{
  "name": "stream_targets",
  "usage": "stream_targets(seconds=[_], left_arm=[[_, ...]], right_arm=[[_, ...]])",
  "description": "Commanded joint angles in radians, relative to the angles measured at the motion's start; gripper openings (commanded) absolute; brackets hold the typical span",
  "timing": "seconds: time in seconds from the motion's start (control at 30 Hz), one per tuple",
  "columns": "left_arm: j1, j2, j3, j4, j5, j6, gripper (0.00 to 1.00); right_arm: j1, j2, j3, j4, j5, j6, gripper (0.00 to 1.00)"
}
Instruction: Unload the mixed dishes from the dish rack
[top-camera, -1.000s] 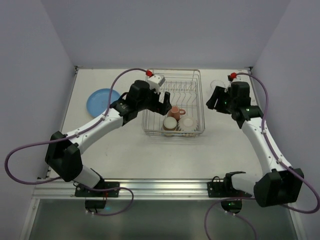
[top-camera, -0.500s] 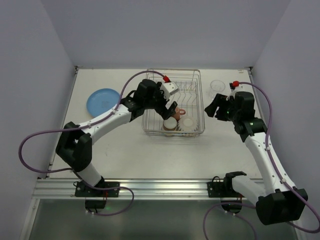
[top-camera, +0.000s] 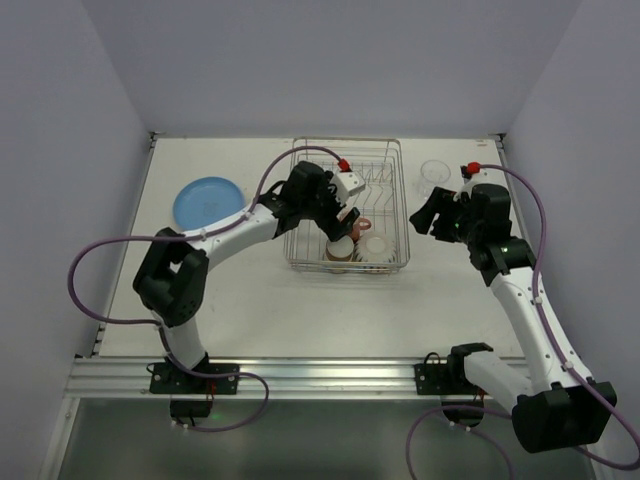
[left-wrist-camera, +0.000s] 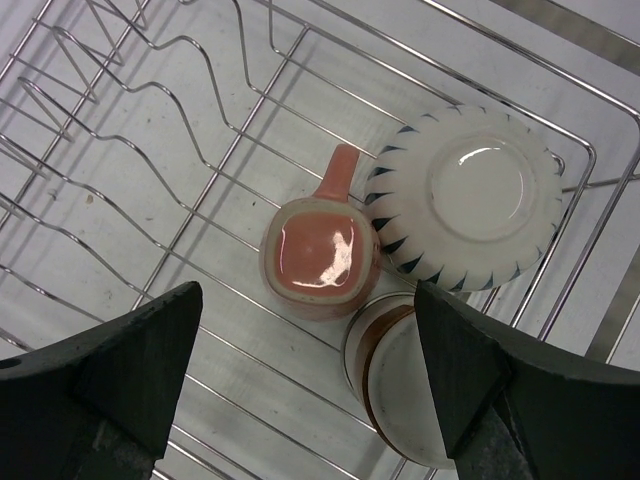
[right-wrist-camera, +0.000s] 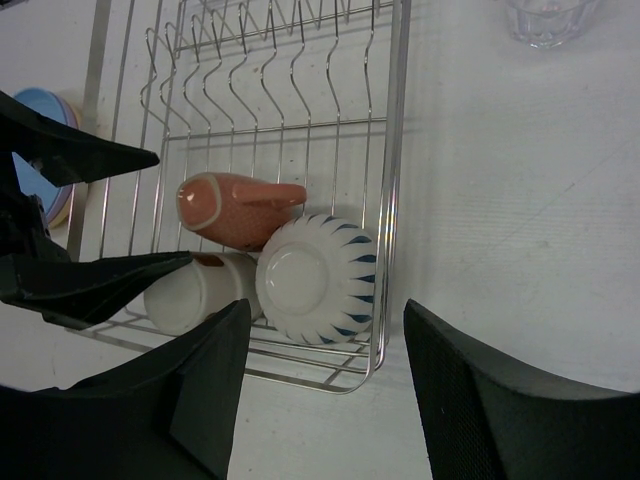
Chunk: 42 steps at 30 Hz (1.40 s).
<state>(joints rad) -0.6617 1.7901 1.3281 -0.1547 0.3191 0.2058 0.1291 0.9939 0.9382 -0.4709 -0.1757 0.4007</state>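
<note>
Wire dish rack (top-camera: 395, 150) on the far middle of the table (top-camera: 250, 300). In its near right corner, three pieces touching: pink cup (left-wrist-camera: 318, 255) standing upside down at the far end of the group, banded cup (left-wrist-camera: 400, 390) also upside down on the near left, bowl (left-wrist-camera: 470, 195) upside down on the near right.

Left claw (left-wrist-camera: 308, 290) hanging above the pink cup, fingers spread wide to either side of it, gripping nothing.

Right claw (right-wrist-camera: 328, 310) raised just right of the rack, roughly level with the bowl, jaws parted, empty.

Glass (top-camera: 435, 172) upright on the table beside the rack's far right corner. Blue plate (top-camera: 207, 203) flat on the table, well left of the rack.
</note>
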Motion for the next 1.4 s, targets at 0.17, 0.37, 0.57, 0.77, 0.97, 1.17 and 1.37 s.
stream_targets(seconds=[0.17,0.37,0.57,0.77,0.97,1.17,1.37], left_arm=[[-0.004,0.031,0.068,0.001,0.032,0.027,0.89],[-0.004,0.083,0.115,-0.028,0.061,0.020,0.76],[-0.006,0.098,0.125,-0.068,0.043,0.026,0.73],[-0.006,0.120,0.146,-0.089,0.032,0.026,0.73],[-0.009,0.156,0.161,-0.100,0.051,0.017,0.70],[-0.012,0.181,0.169,-0.115,0.032,0.023,0.63],[-0.012,0.209,0.217,-0.158,0.026,0.024,0.49]], right_arm=[[0.001,-0.001,0.017,0.015,-0.005,0.007,0.65],[0.001,-0.001,0.014,0.014,-0.001,0.004,0.65],[0.001,-0.005,0.013,0.014,0.002,0.000,0.65],[0.001,-0.001,0.014,0.012,-0.004,0.000,0.65],[0.001,-0.008,0.014,0.012,-0.001,0.000,0.66],[0.001,-0.008,0.013,0.012,0.001,-0.002,0.66],[0.001,-0.006,0.013,0.014,-0.001,-0.003,0.66]])
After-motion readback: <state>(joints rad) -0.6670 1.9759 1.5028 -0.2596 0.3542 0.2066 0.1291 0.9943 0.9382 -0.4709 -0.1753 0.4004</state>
